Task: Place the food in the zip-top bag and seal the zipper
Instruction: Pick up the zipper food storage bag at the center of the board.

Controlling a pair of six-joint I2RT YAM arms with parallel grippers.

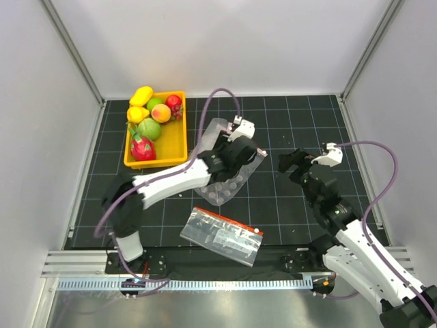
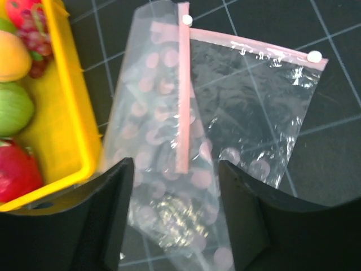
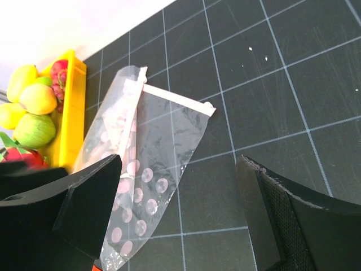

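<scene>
Two zip-top bags lie crumpled and overlapping on the dark mat, each with a straight pink zipper [image 2: 183, 96] and a white slider. They also show in the right wrist view [image 3: 169, 130] and the top view [image 1: 217, 130]. My left gripper [image 2: 175, 220] is open well above the bags. My right gripper [image 3: 180, 192] is open and empty, high over bare mat to the right of the bags. The food [image 1: 149, 128] sits in the yellow tray [image 1: 171, 147]: yellow lemons, green fruits and a peach.
The clear zip-top bags beside the tray have pinkish round dots printed on them. A printed clear bag [image 1: 222, 234] with a red band lies near the front edge. A red dragon fruit [image 1: 142, 148] and grapes are also in the tray.
</scene>
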